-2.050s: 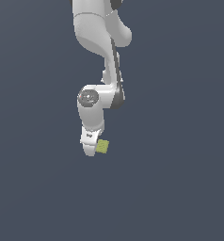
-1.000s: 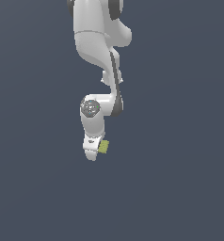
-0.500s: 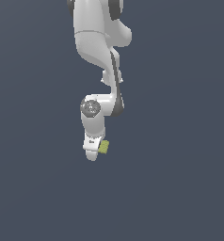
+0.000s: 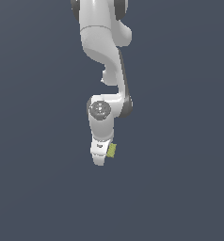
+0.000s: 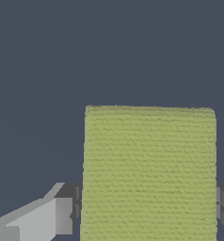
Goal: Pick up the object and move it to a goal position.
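Observation:
The yellow-green square block (image 4: 112, 150) is small and matte. It sits at the tip of my white gripper (image 4: 104, 156), on the exterior view's right side of the hand. In the wrist view the block (image 5: 149, 174) fills the space between my two grey fingers (image 5: 62, 214), which press against both of its sides. The gripper is shut on the block. It hangs below the white arm against plain dark ground.
Only a flat, uniform dark grey-blue surface (image 4: 180, 188) shows around the arm in both views. No other objects, containers or edges are visible.
The gripper with the block shifted slightly towards the exterior view's right and a little lower between two seconds and one second ago. In the last half second both have visibly moved further right and a little lower.

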`<state>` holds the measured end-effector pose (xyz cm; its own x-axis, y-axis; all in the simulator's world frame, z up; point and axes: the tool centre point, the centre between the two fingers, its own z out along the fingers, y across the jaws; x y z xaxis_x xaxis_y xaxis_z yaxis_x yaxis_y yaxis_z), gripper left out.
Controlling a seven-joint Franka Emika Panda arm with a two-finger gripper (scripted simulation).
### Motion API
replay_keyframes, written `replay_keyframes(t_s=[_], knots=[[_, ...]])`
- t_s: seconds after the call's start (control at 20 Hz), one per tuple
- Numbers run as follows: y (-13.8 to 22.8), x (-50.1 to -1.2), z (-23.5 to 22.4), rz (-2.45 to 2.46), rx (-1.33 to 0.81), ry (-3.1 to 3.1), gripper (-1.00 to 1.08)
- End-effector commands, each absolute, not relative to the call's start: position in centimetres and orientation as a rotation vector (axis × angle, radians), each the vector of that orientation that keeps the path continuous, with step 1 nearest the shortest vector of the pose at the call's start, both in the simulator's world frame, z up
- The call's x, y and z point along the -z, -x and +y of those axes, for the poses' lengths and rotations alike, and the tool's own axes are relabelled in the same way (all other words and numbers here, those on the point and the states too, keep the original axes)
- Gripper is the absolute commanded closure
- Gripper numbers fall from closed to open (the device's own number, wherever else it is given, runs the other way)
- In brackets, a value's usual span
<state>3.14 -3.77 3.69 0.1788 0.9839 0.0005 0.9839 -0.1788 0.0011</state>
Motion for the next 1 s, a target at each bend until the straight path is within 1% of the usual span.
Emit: replay_keyframes(t_s=[0.0,0.5,0.95], knots=[[-4.4,-4.7,-2.3,2.013,-0.004,-2.41,1.08],[-9.5,-8.7,3.6,2.013,-0.002,-2.412,1.08],[-12.9,-11.2,7.3,2.013,-0.002,-2.413,1.08]])
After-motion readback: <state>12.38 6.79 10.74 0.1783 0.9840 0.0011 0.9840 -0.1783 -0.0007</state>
